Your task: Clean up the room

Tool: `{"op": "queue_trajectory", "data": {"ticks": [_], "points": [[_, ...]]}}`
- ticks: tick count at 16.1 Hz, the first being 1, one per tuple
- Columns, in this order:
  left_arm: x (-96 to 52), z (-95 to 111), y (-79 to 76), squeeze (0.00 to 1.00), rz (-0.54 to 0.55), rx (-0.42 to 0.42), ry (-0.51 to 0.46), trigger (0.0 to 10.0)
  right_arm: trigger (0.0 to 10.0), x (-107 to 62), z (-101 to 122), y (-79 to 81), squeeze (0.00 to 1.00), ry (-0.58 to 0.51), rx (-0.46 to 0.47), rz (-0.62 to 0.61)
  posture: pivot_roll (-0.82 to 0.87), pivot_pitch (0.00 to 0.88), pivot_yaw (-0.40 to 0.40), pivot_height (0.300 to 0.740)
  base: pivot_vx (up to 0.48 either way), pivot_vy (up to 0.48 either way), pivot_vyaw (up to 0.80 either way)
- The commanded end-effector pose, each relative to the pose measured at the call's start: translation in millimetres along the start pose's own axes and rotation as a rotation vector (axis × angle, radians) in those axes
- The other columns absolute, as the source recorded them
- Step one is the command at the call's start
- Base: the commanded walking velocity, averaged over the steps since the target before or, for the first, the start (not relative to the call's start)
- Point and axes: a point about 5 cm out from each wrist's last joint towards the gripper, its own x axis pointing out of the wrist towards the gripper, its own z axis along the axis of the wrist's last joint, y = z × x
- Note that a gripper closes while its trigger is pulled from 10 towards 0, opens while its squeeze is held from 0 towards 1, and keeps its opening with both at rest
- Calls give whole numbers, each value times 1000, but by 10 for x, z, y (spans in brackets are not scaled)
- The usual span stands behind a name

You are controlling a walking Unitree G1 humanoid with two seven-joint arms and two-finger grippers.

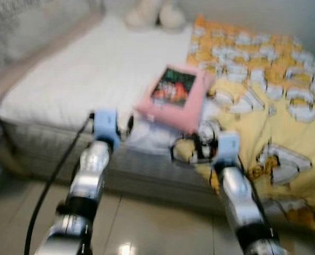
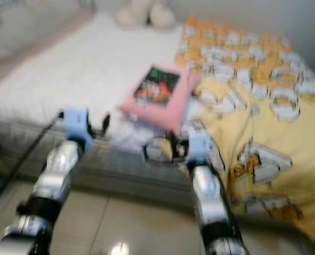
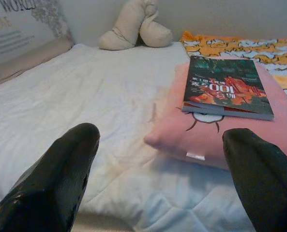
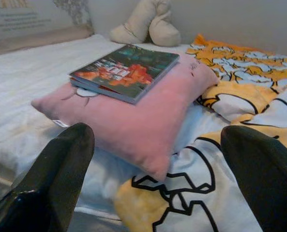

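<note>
Okay, I've got both arms up at the edge of the bed (image 1: pixel 67 79), head views a bit blurred. Landmark is the pink pillow (image 4: pixel 133 121) lying near the mattress edge, with a book (image 3: pixel 225 87) flat on top of it. My left gripper (image 3: pixel 158 164) sits just short of the pillow's corner over the white cover, fingers spread wide, holding nothing. My right gripper (image 4: pixel 158 169) is low in front of the pillow, fingers apart too, over the yellow cartoon blanket (image 4: pixel 240 96) that runs beside and under it. Beyond the pillow, a beige plush toy (image 3: pixel 133 26) rests against the wall.
</note>
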Motion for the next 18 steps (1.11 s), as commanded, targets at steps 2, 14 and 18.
{"op": "queue_trajectory", "data": {"ticks": [2,14,18], "points": [[39,1,-127,0,-11,0,18,10000,10000,-7,-8,-111,0,15,-17,-20,116,0,-13,740,480,0,0],[105,98,-49,0,26,18,-16,10000,10000,64,42,-26,0,5,-13,2,123,0,-9,740,480,0,0],[79,158,-52,0,28,-2,-62,10000,10000,207,204,69,0,-38,48,8,141,0,-6,740,360,0,0]]}}
